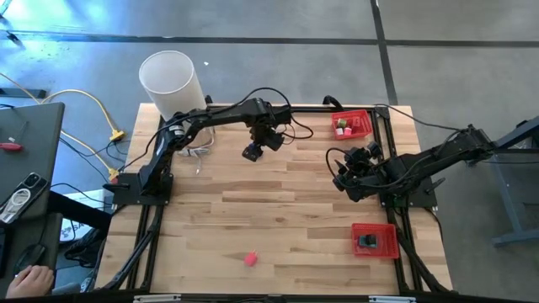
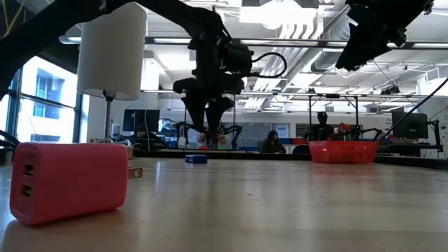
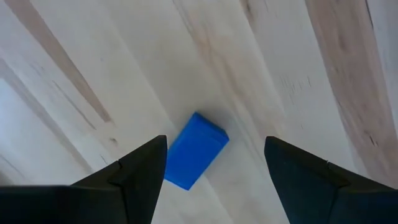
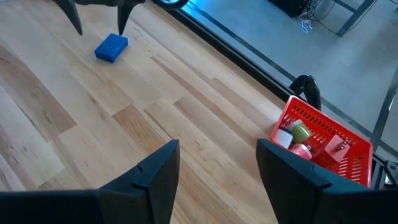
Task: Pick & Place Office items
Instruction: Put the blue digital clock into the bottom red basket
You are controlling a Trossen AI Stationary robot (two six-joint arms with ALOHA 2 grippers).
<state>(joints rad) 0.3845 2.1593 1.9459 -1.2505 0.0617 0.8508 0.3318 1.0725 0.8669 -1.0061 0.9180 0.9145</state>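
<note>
The blue block (image 3: 196, 150) is lying flat on the counter (image 3: 298, 74), beneath and between the spread fingers of our left pincer (image 3: 214, 163), nearer one finger than the other. We are hovering, open and gripping nothing. Our right pincer (image 4: 217, 163) is waiting open, away from the block, near a red tray (image 4: 333, 146). Descending off-centre, we risk landing a fingertip on the block and skidding it.

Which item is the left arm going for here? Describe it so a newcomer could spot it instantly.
Start at the tall white cylinder at the table's far left corner and follow the left arm toward the table's middle. Below its open left claw lies a small blue block, flat on bare wood. It is the only blue piece, lying alone outside the red trays.
</note>
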